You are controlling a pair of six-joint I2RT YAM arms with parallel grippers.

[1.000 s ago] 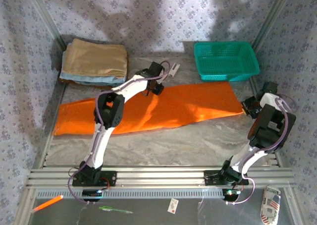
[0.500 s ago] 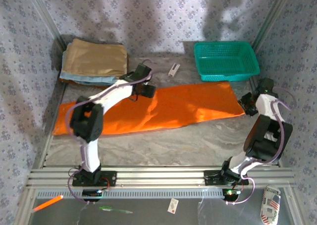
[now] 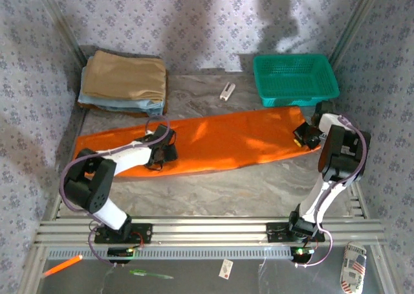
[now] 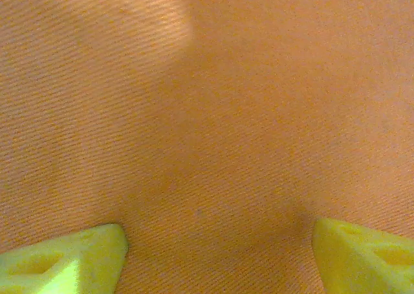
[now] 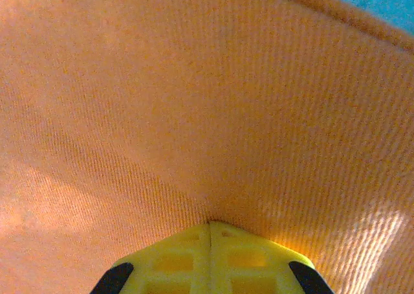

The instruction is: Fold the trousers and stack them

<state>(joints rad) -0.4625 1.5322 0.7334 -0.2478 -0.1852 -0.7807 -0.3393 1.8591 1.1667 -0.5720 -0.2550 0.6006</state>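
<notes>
Folding looks already begun, one leg over the other: the trousers (image 3: pixel 220 142) lie flat on the tabletop, stretching leftward from just beside the teal basket (image 3: pixel 294 80). The left gripper (image 4: pixel 220 232), fingers apart, is over cloth far from the basket. The right gripper (image 5: pixel 210 226), fingers together, is at the end nearest it. Next, each needs a firm pinch.

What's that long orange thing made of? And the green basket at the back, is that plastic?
The trousers look like woven cloth with a matt finish. Close up, the left wrist view shows fine diagonal ribs, much like twill, though the fibre itself can't be told. The basket looks like moulded plastic: one even teal colour and a regular open lattice in its walls and floor.
</notes>
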